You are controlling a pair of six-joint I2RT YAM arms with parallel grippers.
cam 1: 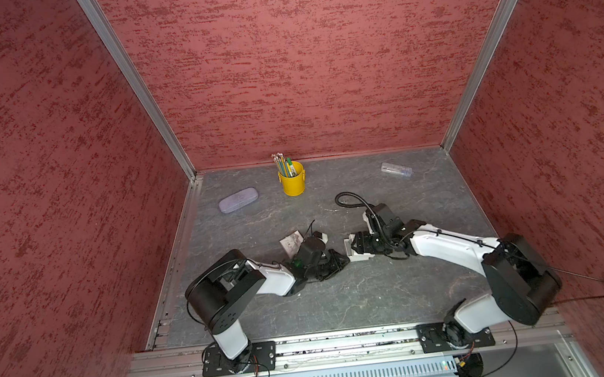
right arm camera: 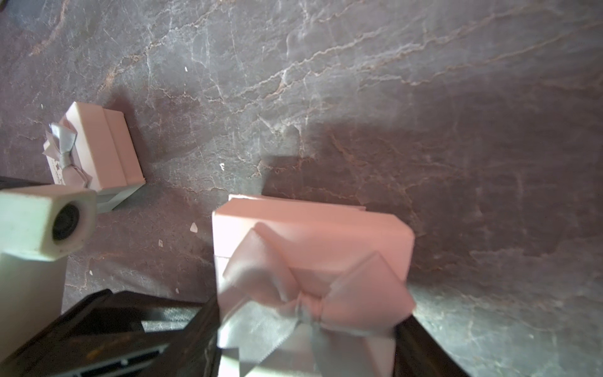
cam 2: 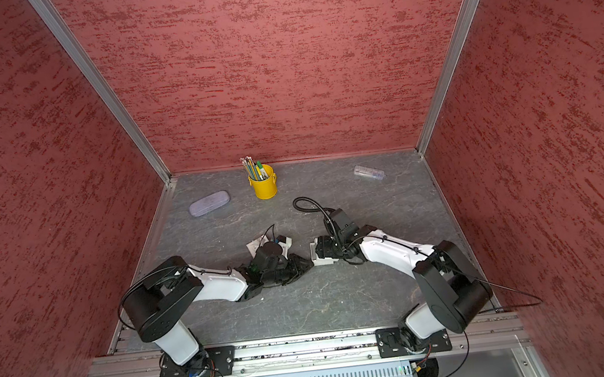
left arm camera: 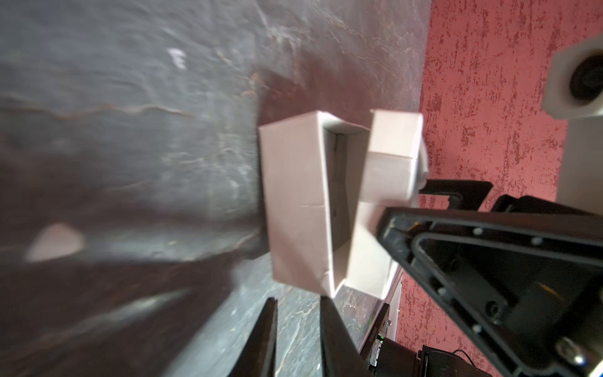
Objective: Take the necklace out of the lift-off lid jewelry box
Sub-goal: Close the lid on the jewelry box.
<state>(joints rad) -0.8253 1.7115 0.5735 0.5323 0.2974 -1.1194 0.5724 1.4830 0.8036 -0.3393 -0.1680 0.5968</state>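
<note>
Right gripper (right arm camera: 313, 333) is clamping the pink bow-topped lid (right arm camera: 310, 235); open white cardboard box base (left arm camera: 293, 202) is sitting just ahead of narrow, empty left gripper (left arm camera: 298, 303), long side across it.

No legible text, labels or numbers

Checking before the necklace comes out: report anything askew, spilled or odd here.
The pale pink bow-topped cardboard lid, gripped by the right gripper, hangs tilted over its open pale box base, one end seemingly near the rim. Small pale flecks litter the grey marbled tabletop. Nothing else stands out.
</note>
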